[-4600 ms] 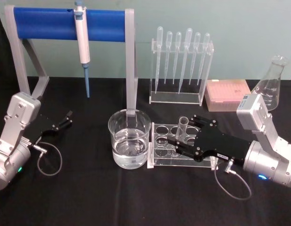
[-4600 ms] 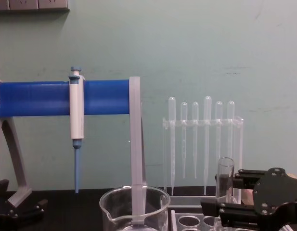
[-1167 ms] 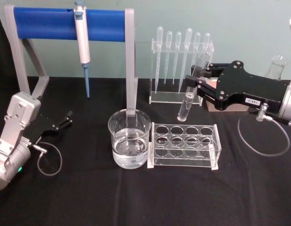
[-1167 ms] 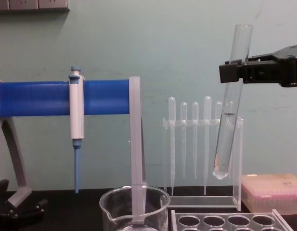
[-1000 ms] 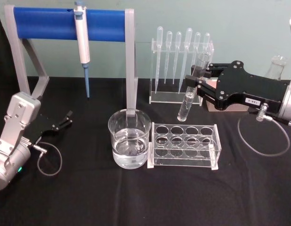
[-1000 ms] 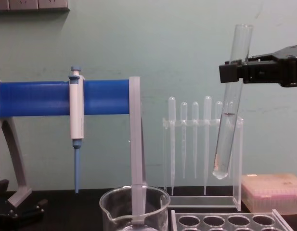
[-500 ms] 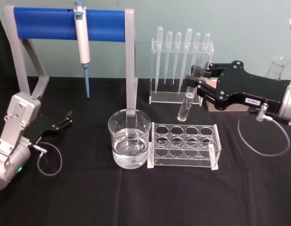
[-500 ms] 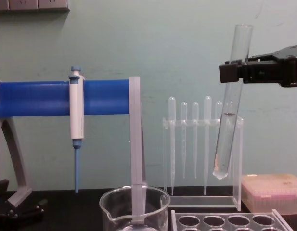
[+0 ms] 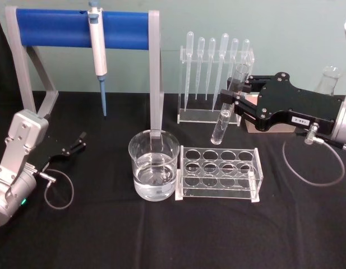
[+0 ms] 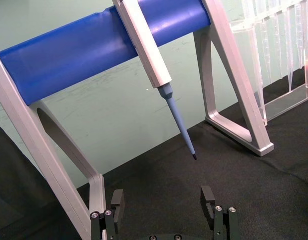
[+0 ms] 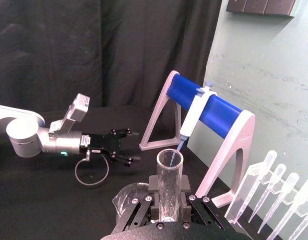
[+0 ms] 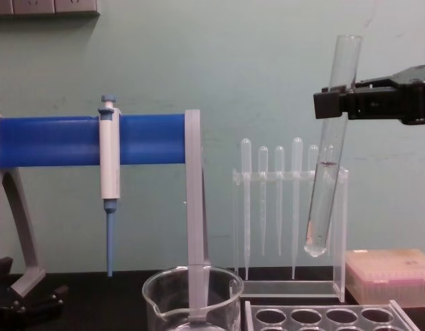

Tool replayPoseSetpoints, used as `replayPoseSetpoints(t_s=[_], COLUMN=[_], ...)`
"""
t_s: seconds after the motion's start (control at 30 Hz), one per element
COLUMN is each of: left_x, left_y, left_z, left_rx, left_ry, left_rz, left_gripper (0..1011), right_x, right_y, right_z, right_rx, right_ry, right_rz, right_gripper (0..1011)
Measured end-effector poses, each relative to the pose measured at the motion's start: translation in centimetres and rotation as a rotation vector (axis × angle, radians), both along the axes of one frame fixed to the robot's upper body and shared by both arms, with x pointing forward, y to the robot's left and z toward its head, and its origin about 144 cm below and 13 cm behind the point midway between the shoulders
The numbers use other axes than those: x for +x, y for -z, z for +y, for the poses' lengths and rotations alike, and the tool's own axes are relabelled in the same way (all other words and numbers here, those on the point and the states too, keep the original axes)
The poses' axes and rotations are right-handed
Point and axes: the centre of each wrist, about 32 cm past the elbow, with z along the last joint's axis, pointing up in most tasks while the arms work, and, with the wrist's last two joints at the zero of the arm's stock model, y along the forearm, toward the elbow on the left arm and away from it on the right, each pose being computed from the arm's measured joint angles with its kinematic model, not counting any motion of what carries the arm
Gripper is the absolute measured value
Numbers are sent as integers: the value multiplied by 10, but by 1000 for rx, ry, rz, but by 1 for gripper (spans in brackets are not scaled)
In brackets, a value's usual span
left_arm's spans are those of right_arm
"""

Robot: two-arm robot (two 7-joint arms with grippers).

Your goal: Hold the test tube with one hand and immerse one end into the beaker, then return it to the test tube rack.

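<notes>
The test tube (image 9: 222,120) is a clear glass tube hanging slightly tilted, round end down, above and behind the clear holed rack (image 9: 217,171). My right gripper (image 9: 235,92) is shut on its upper part, with the open rim sticking out above the fingers (image 12: 334,103). In the chest view the tube (image 12: 325,186) hangs well above the table, to the right of the beaker (image 12: 191,296). The beaker (image 9: 140,162) holds clear liquid and stands left of the rack. The right wrist view looks down the tube (image 11: 169,180). My left gripper (image 9: 78,141) rests open at the far left.
A blue-barred stand (image 9: 60,28) with a white pipettor (image 9: 97,45) spans the back left. A rack of plastic pipettes (image 9: 215,78) stands behind the tube. A pink tip box (image 9: 252,124) and a glass flask (image 9: 328,81) sit at the back right.
Since 4.6 s ago my right gripper has lifted the test tube up out of the holed rack. Over the last second it has hung still. The left arm has not moved.
</notes>
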Motion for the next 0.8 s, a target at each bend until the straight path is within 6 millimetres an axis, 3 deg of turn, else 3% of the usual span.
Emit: replayPoseSetpoints(t_s=[0.8], left_x=[0], left_y=[0], left_z=[0], left_rx=[0], left_ry=[0], left_rz=[0], left_gripper=[1000], right_x=[0], right_y=[0], right_z=[0], right_rx=[0], right_ry=[0], right_rz=[0], right_gripper=[225])
